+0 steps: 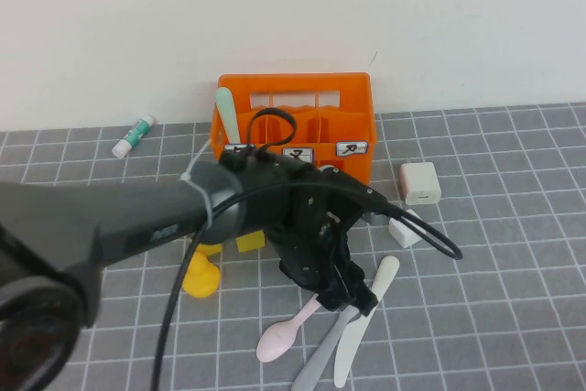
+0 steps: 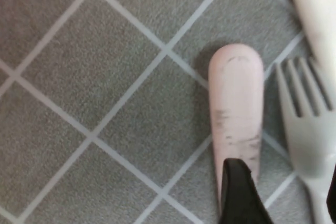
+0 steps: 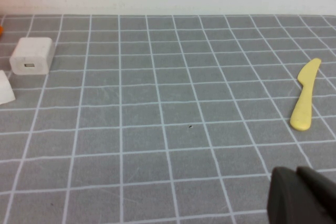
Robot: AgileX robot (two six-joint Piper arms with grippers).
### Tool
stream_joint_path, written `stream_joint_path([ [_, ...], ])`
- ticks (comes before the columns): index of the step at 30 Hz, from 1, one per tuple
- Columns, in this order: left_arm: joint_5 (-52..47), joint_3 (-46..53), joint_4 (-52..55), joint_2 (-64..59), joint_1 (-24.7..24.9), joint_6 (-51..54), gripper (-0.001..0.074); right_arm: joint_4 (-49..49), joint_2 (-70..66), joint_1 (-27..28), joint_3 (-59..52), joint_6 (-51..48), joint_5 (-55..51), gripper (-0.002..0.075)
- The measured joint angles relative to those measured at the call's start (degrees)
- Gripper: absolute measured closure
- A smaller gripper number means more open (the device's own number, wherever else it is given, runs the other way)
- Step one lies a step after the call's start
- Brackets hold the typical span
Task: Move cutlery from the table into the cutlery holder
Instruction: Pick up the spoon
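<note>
Left gripper [image 1: 352,295], jaws parted, hangs low over the pink spoon [image 1: 286,333], grey fork [image 1: 322,361] and cream-white knife [image 1: 364,320] on the table [image 1: 494,263]. One pale green spoon [image 1: 227,116] stands in the orange cutlery holder [image 1: 295,125]. Right gripper [image 3: 302,195], shut, hovers apart near one yellow knife [image 3: 305,95].

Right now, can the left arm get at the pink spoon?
Probably yes. The left gripper hangs open right over the pink spoon, handle under one finger; fork beside it. Right gripper is shut, parked elsewhere.

Pink spoon [image 1: 291,329] handle & grey fork [image 1: 328,351] head partly behind left gripper [image 1: 352,296].
</note>
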State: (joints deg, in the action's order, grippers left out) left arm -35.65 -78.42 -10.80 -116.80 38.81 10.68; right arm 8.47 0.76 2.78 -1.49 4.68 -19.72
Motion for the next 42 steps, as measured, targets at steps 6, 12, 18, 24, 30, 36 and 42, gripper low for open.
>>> stream_joint_path([
  [6, -4.12, -3.49, 2.77, -2.84, -0.36, -0.45, 0.0412, 0.0, 0.0, 0.0, 0.0, 0.0, 0.0, 0.0729],
  [12, -2.7, -3.74, 3.62, -2.99, -1.65, -0.55, 0.0412, 0.0, 0.0, 0.0, 0.0, 0.0, 0.0, 0.0729],
  [18, -1.25, -3.84, 3.62, -4.33, -1.68, -0.55, 0.0417, 0.0, 0.0, 0.0, 0.0, 0.0, 0.0, 0.0729],
  [24, -1.25, -4.29, 3.51, -4.59, -0.74, -0.35, 0.0468, 0.0, 0.0, 0.0, 0.0, 0.0, 0.0, 0.0729],
  [30, -1.12, -4.32, 3.01, -4.72, -0.19, -0.08, 0.0585, 0.0, 0.0, 0.0, 0.0, 0.0, 0.0, 0.0729],
  [36, -1.23, -4.32, 2.99, -4.72, -0.06, 0.49, 0.0585, 0.0, 0.0, 0.0, 0.0, 0.0, 0.0, 0.0729],
  [42, -1.9, -4.04, 2.76, -3.79, -0.06, 0.58, 0.0585, 0.0, 0.0, 0.0, 0.0, 0.0, 0.0, 0.0729],
])
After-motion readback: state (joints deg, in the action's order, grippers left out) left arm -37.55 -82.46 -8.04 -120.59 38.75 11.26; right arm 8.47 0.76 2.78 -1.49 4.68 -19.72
